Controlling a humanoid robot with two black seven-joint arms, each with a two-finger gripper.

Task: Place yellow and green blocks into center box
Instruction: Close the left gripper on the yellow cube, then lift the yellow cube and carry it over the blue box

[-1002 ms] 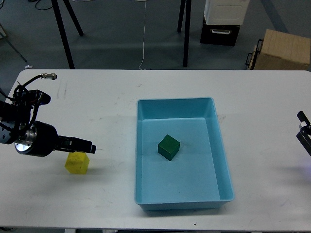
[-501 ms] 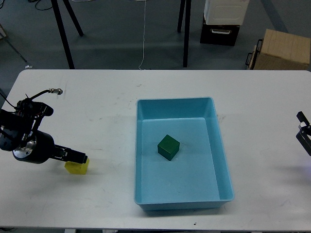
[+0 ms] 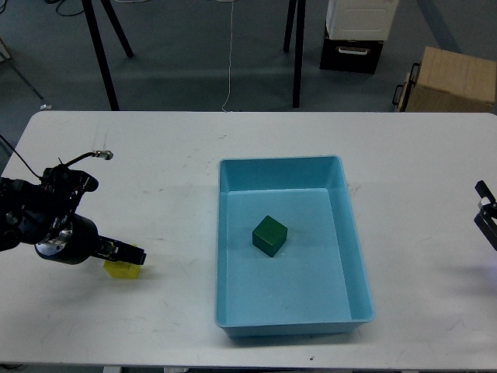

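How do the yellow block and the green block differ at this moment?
The green block lies inside the blue box; the yellow block sits on the white table, left of the box. The green block is fully visible and untouched; the yellow block is partly covered by the left gripper, which is right at it. The green block looks turned at an angle to the box walls; the yellow block's pose is hard to judge. Both appear to be small cubes.

Your left gripper (image 3: 130,254) has dropped lower onto the yellow block (image 3: 122,269) (now mostly hidden); the arm has shifted only slightly sideways.
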